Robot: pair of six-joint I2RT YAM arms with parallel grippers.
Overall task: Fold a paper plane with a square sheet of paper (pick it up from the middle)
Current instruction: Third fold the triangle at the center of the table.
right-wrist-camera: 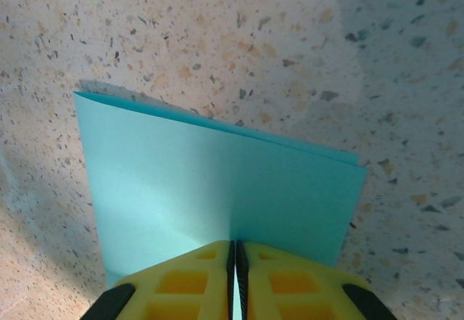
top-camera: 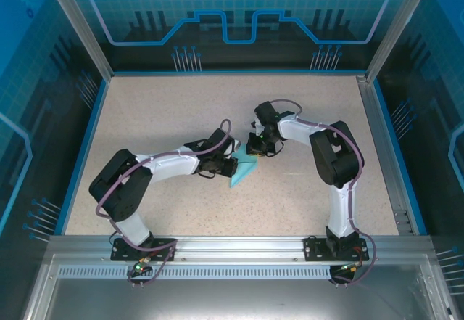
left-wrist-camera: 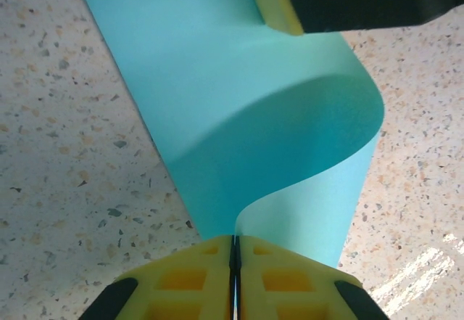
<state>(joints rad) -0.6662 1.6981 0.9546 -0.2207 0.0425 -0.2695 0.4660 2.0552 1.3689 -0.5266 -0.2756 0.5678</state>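
First fold in hand: the square sheet of paper [top-camera: 243,170], doubled over, is at the middle of the desk [top-camera: 167,117]. The left claw [left-wrist-camera: 233,260] at its 9 o'clock is pinched tight on it, and the right claw [right-wrist-camera: 234,262] at 1 o'clock presses on it from above. Next, likely: press the loose bend flat.

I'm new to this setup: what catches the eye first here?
The turquoise sheet in the middle of the table, pinched by the left arm and pressed down by the right. The left gripper is shut on an edge that bulges in a soft loop; the right gripper, slightly open, rests on top of the doubled-over side.
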